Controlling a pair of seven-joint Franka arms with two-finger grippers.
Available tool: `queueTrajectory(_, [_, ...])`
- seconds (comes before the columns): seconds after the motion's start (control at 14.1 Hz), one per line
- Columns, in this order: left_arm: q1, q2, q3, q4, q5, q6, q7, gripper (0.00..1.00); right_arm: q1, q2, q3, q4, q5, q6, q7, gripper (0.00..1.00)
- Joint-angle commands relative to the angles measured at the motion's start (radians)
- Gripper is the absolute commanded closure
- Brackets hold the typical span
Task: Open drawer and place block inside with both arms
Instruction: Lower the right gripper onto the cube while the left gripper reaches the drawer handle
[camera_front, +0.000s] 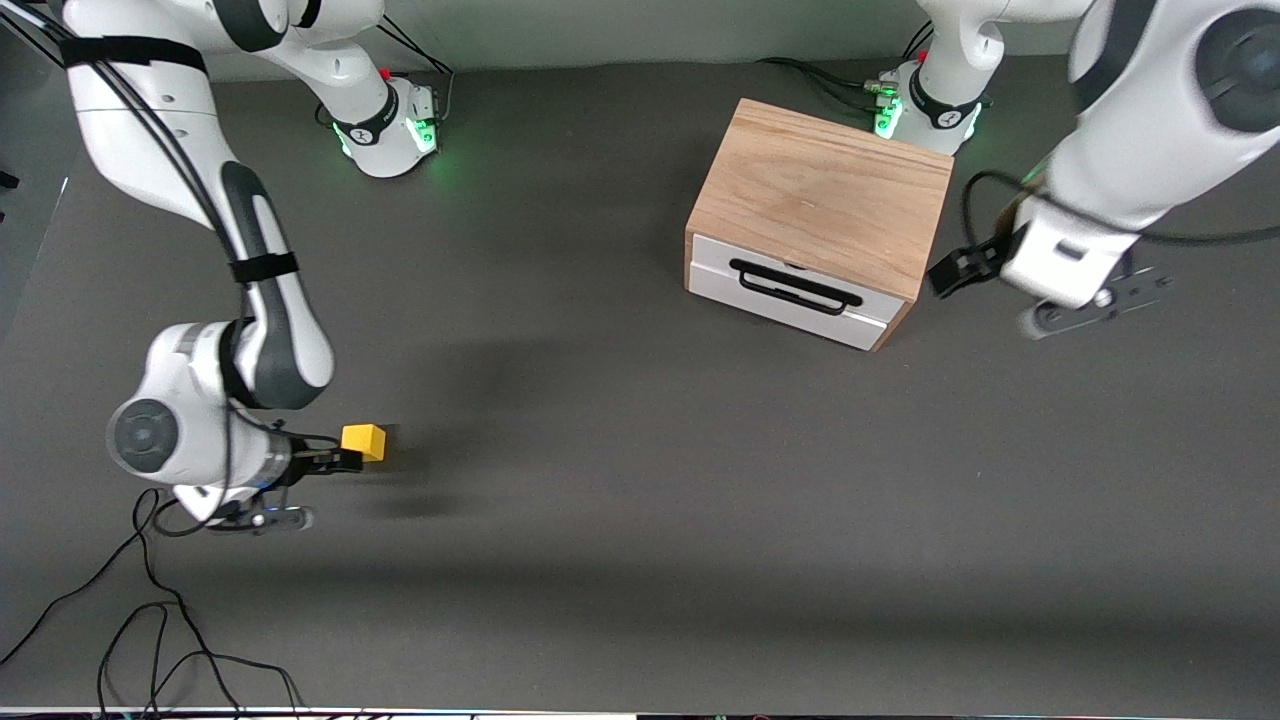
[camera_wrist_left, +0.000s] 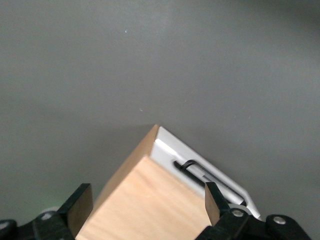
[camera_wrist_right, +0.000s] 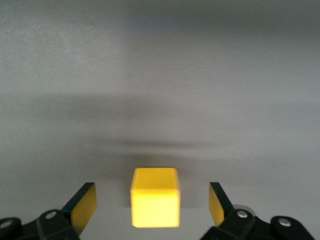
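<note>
Block (camera_front: 363, 441): small yellow cube, resting on the dark grey worktop (camera_front: 620, 500) toward the right arm's end, well apart from the wooden box and nearer to the front camera than it; seen in the right wrist view (camera_wrist_right: 155, 203) between the two black fingers, a gap on each side, touching neither.
Right end effector (camera_front: 345, 460): above the block, fingers spread wide over the cube, nothing gripped; fingertips (camera_wrist_right: 84, 202) clear of the cube's faces.
Drawer (camera_front: 790, 291): shut, white front panel flush with the box, facing the front camera at a slight angle; black bar handle (camera_front: 795, 286) lying across the panel, untouched.
Box (camera_front: 825, 195): light wood, standing on the worktop toward the left arm's end, close to the left arm's green-lit base (camera_front: 925, 115); top surface bare.
Left end effector (camera_front: 950, 270): up in the air just beside the box's end, over the worktop; fingers open, holding nothing; in the left wrist view, box corner (camera_wrist_left: 150, 200) and drawer front (camera_wrist_left: 200, 167) showing between the spread fingertips (camera_wrist_left: 80, 205).
Cables (camera_front: 150, 620): black loops trailing across the worktop near the front camera, at the right arm's end.
</note>
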Motion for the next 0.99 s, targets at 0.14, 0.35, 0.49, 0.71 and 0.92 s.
queueTrajectory(0.14, [-0.056, 0.131, 0.007, 0.014, -0.03, 0.09, -0.311, 0.0, 0.047, -0.061, -0.019, -0.125, 0.016, 0.089, 0.041, 0.0])
queueTrajectory(0.35, [-0.103, 0.204, 0.005, 0.012, -0.084, 0.139, -0.517, 0.0, 0.044, -0.074, -0.042, -0.154, 0.011, 0.093, 0.034, 0.0])
queueTrajectory(0.49, [-0.155, 0.253, 0.007, 0.012, -0.081, 0.159, -0.626, 0.0, 0.043, -0.097, -0.042, -0.224, 0.011, 0.172, 0.034, 0.0])
queueTrajectory(0.71, [-0.171, 0.294, 0.007, -0.023, -0.08, 0.156, -0.652, 0.0, 0.041, -0.105, -0.042, -0.28, 0.017, 0.254, 0.035, 0.0])
queueTrajectory(0.92, [-0.192, 0.295, 0.007, -0.09, -0.073, 0.15, -0.656, 0.0, 0.035, -0.104, -0.042, -0.319, 0.017, 0.323, 0.023, 0.0])
